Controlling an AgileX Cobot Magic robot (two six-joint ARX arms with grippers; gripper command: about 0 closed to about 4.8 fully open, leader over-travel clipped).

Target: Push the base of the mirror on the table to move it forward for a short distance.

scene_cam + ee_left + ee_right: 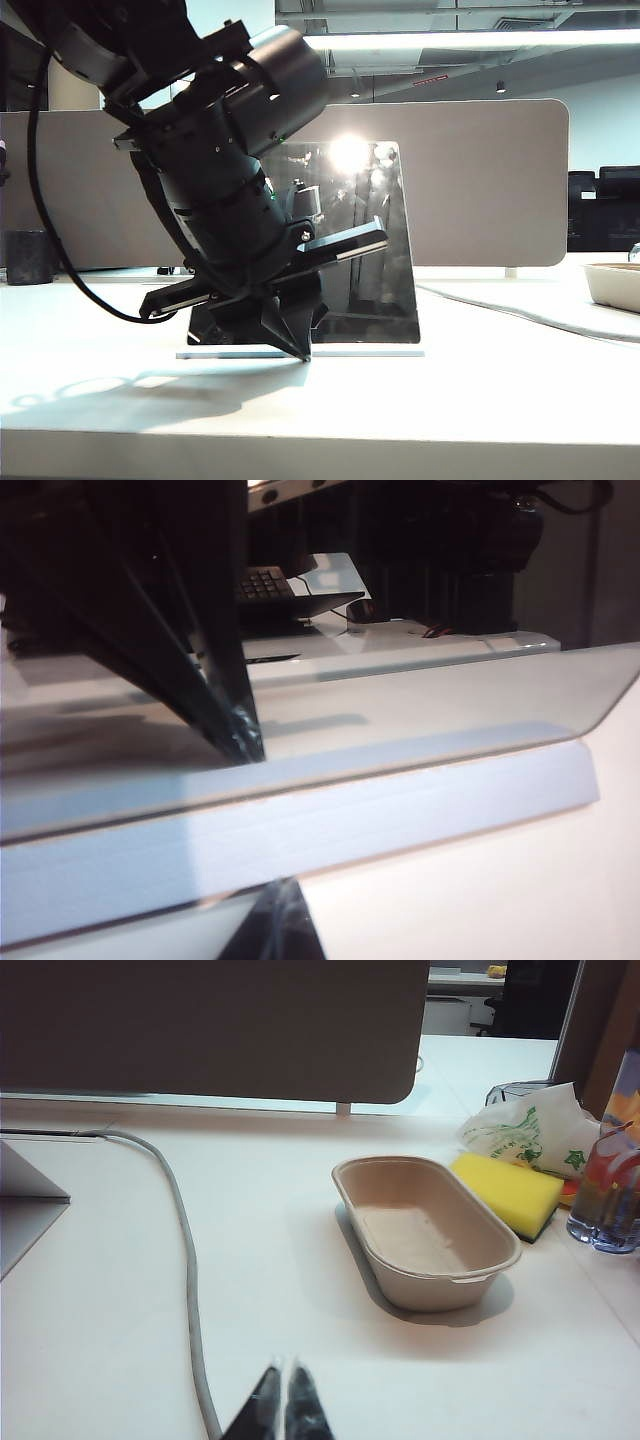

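The left gripper (300, 352), fingers together, touches the base of the mirror (365, 352) for a steady push; the right gripper (280, 1405) (fingers together) idles far right.

left arm (215, 180) blocking the mirror's (375, 250) left half, left gripper (285, 930) mostly cut off at the frame edge, right gripper (282, 1405) only showing its closed tips, mirror base (300, 830) blurry up close
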